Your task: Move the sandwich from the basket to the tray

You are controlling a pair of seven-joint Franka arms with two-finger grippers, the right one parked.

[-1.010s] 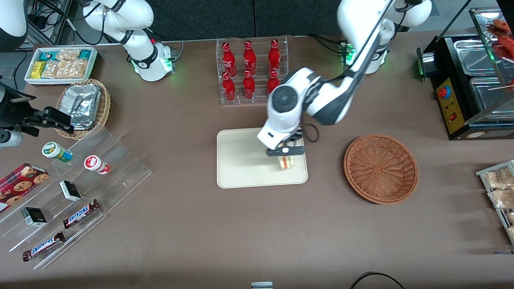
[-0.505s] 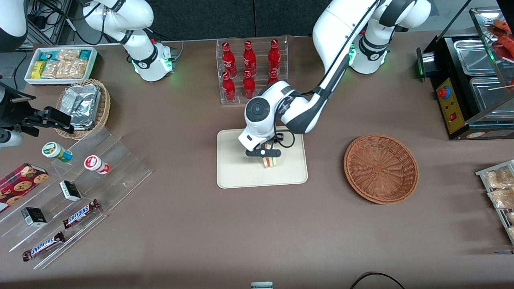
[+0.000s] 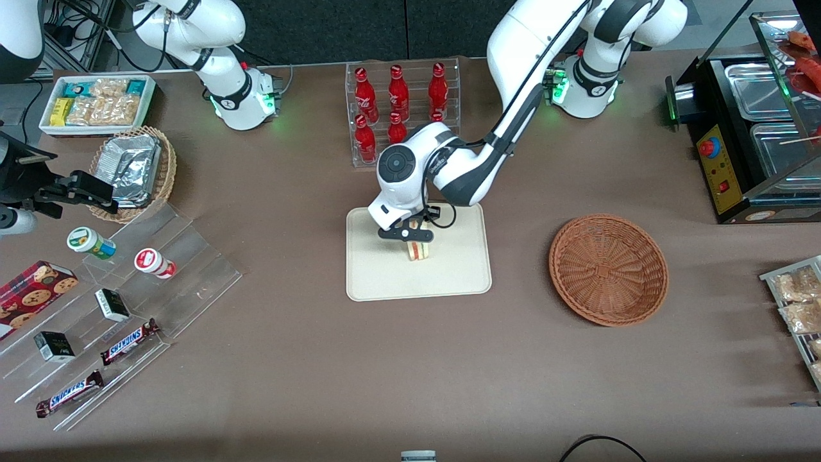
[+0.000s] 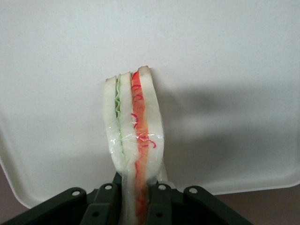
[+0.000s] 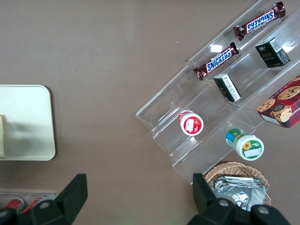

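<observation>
Vs 1 s ago, the sandwich (image 3: 417,247), clamped in the gripper (image 3: 408,235), is carried frame-leftward to the tray (image 3: 385,282) centre, w/ the basket (image 3: 608,269) left empty; release is judged next.

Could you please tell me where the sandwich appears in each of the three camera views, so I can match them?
Front view: the sandwich is over the tray, pinched by the gripper, with the empty basket toward the working arm's end.
Left wrist view: sandwich upright between the fingers.
Right wrist view: only a pale sliver at the frame edge.
Shared landmark: the cream tray.
</observation>
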